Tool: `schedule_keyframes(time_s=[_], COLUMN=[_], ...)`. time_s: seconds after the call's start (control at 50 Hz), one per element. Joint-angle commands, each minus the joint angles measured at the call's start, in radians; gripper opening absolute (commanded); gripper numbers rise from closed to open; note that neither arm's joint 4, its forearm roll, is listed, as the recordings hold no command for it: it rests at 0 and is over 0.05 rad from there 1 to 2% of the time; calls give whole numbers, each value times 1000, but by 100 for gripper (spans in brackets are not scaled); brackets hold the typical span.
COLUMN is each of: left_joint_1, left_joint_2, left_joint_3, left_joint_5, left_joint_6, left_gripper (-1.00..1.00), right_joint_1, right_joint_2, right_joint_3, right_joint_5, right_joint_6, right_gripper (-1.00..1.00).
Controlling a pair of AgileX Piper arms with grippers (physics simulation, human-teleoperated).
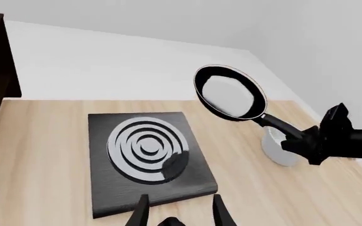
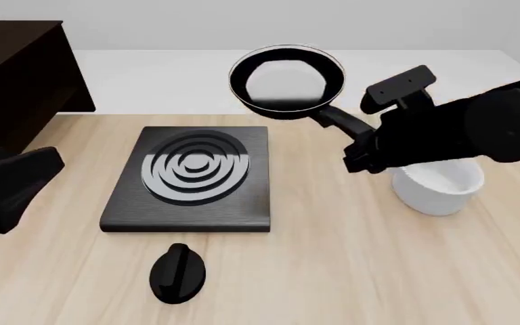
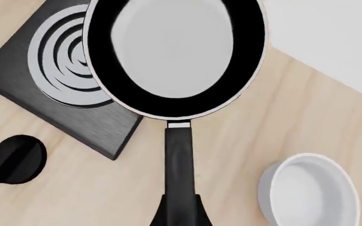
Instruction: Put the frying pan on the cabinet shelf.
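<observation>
The frying pan (image 2: 286, 82), black with a pale glossy inside, hangs tilted in the air beyond the right corner of the stove plate. My right gripper (image 2: 355, 145) is shut on its long handle (image 3: 179, 174). The left wrist view shows the same pan (image 1: 229, 92) aloft and the right gripper (image 1: 303, 141) clamped on the handle. My left gripper (image 1: 177, 214) is open and empty, off to the left of the stove plate. The dark cabinet (image 2: 21, 74) stands at the far left. Only its top and side show, so the cabinet shelf is out of view.
A black square stove plate (image 2: 190, 177) with grey rings lies mid-table. A black knob (image 2: 178, 272) sits in front of it. A white bowl (image 2: 436, 186) stands at the right, under my right arm. My left arm (image 2: 7, 183) is at the left edge.
</observation>
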Motion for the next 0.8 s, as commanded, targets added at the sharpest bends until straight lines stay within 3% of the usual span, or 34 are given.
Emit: schedule_keyframes(time_s=[0.02, 0.28, 0.8], left_joint_1=[-37, -42, -114], left_joint_2=[71, 90, 150], left_joint_3=[-8, -22, -47], left_joint_5=[-74, -93, -162], left_joint_6=[-130, -180, -326], left_gripper=[100, 100, 100], right_joint_1=[71, 145, 209], right_joint_2=[51, 132, 216], right_joint_3=[-155, -244, -335], right_joint_5=[23, -9, -11], right_joint_6=[29, 72, 73], right_gripper=[-100, -100, -100])
